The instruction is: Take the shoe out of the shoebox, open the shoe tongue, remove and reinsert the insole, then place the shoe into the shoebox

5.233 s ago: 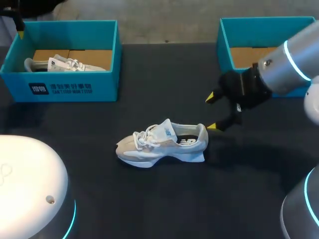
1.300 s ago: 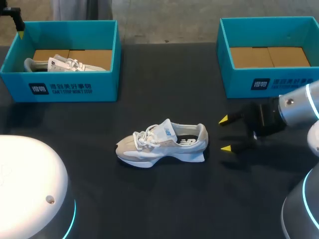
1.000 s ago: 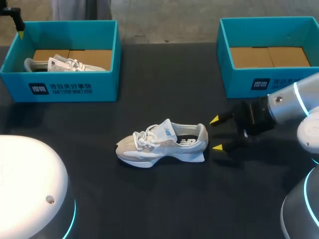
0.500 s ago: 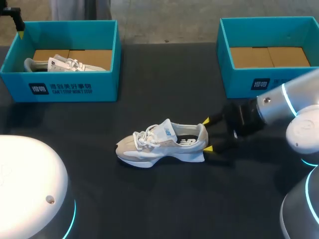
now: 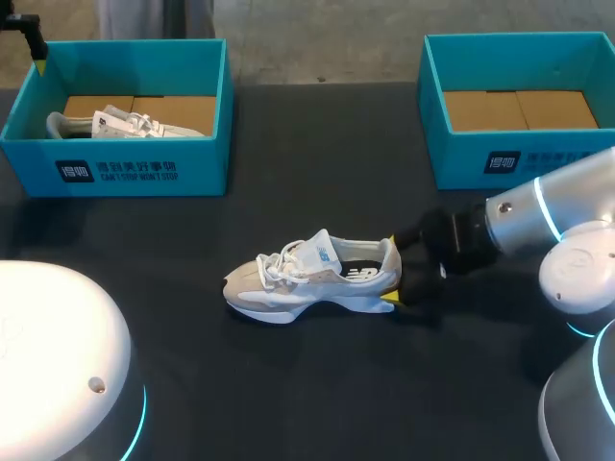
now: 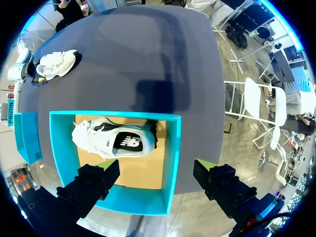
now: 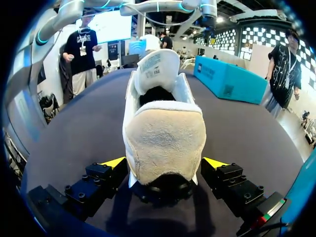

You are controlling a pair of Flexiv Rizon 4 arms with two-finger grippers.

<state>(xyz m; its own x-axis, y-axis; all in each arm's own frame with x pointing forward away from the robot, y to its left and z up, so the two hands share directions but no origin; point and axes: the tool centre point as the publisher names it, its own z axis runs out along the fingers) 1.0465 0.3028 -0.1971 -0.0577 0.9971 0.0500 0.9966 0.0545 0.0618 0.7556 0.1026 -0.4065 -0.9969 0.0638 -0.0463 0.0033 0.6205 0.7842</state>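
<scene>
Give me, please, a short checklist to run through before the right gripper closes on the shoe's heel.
1. Right gripper open, one finger on each side of the heel: ok.
2. Heel centred between the fingers: ok.
3. Shoe upright on its sole on the table: ok.
4. Fingers already touching the heel: cannot tell.
5. Left gripper well away from the shoe, open above the left shoebox: ok.
6. Right shoebox shows no shoe inside: ok.

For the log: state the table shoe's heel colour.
Beige heel patch, best in the right wrist view.
</scene>
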